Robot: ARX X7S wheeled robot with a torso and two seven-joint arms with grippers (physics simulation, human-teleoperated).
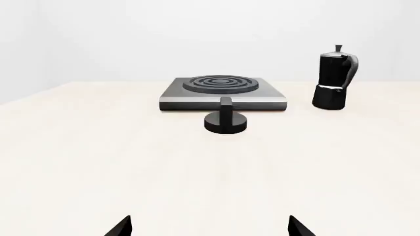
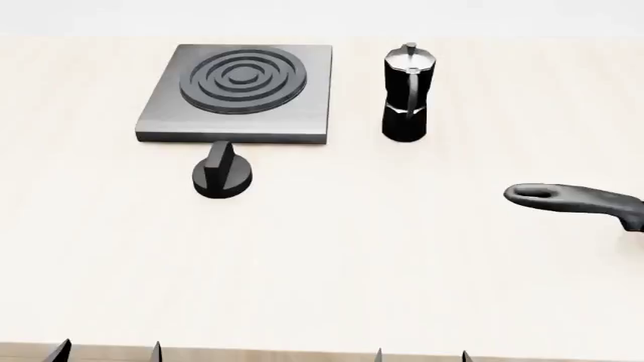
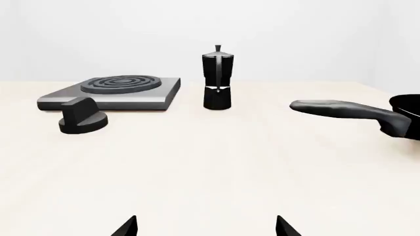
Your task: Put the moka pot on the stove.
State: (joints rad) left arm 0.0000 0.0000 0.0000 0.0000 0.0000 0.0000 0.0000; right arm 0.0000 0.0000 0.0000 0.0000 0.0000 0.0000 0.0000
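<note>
The moka pot [image 2: 406, 94] stands upright on the pale table, black with a silvery lid, just right of the stove [image 2: 241, 94]. The stove is a grey square slab with a ringed burner and nothing on it. In the wrist views the moka pot [image 1: 335, 78] [image 3: 217, 78] stands far beyond the fingertips, beside the stove [image 1: 223, 93] [image 3: 115, 92]. My left gripper [image 2: 108, 352] and right gripper [image 2: 421, 354] sit at the table's near edge, both open and empty, with only their dark fingertips showing. The left gripper [image 1: 208, 227] and right gripper [image 3: 206, 227] hold nothing between their tips.
A short black round knob [image 2: 222, 173] lies on the table just in front of the stove. A long black pan handle [image 2: 574, 200] reaches in from the right edge, in front of and to the right of the pot. The pan [image 3: 406, 115] itself is mostly out of view.
</note>
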